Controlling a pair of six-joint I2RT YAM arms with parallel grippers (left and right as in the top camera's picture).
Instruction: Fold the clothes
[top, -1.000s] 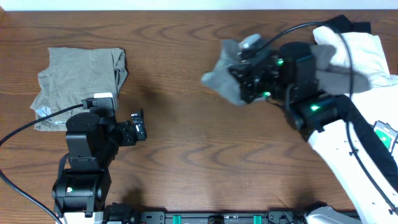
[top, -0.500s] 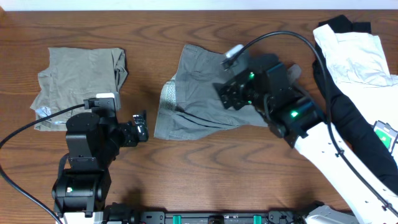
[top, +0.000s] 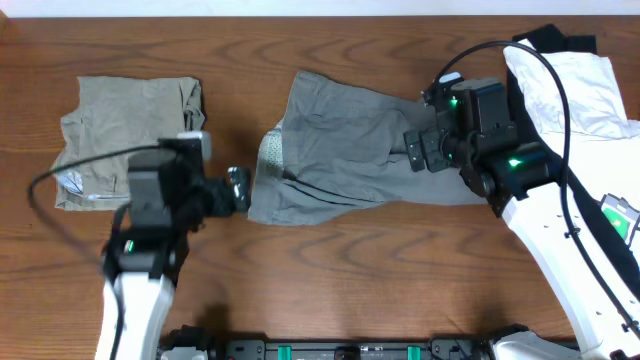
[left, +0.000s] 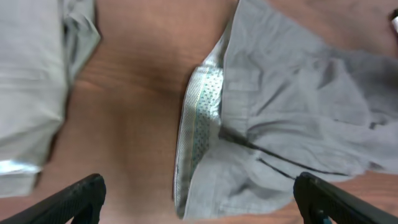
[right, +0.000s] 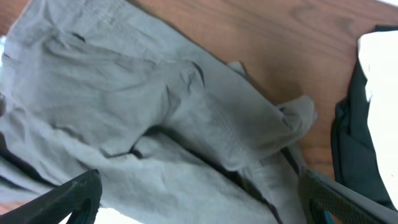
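Observation:
The grey shorts (top: 340, 150) lie spread and creased on the middle of the table, waistband to the left, with its pale speckled lining (left: 202, 118) showing. My left gripper (top: 238, 190) is open just left of the waistband's lower corner, and the cloth (left: 292, 112) lies ahead between its wide-apart fingers. My right gripper (top: 415, 152) hovers open over the right end of the shorts (right: 155, 106), where a leg hem is bunched up. Neither gripper holds anything.
A folded khaki pair of shorts (top: 130, 130) rests at the left, also visible as khaki cloth (left: 31, 93) in the left wrist view. White garments (top: 575, 85) and black garments (right: 360, 143) are piled at the right edge, close to my right arm. Bare wood surrounds the shorts.
My right gripper carried the grey shorts leftward, opened and let them drop flat, then drew back right. My left arm swung forward to the waistband.

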